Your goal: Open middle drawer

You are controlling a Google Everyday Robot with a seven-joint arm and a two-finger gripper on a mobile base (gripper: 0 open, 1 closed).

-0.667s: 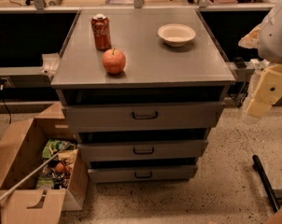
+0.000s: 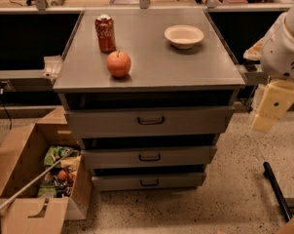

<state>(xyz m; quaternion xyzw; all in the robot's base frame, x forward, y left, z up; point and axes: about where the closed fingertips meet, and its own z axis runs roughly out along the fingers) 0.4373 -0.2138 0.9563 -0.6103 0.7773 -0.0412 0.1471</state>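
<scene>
The grey cabinet has three stacked drawers. The middle drawer point(image 2: 186, 156) is the second one, with a flat front and a small dark loop handle point(image 2: 149, 157) at its centre. Its front sits close under the top drawer point(image 2: 195, 121), with a dark gap above it. The lowest drawer point(image 2: 181, 181) is below it. My gripper point(image 2: 270, 108), a cream-coloured part hanging from the white arm point(image 2: 285, 48), is to the right of the cabinet. It is higher than the cabinet top, clear of all handles, and touches nothing.
On the cabinet top point(image 2: 152, 67) stand a red soda can point(image 2: 105, 33), an apple point(image 2: 119, 64) and a white bowl point(image 2: 184, 35). An open cardboard box point(image 2: 20, 179) with litter sits on the floor at the left. A black rod point(image 2: 278, 191) lies on the floor at the right.
The gripper has moved slightly down and to the left, nearer the cabinet's right side. The drawers and the things on top have not moved.
</scene>
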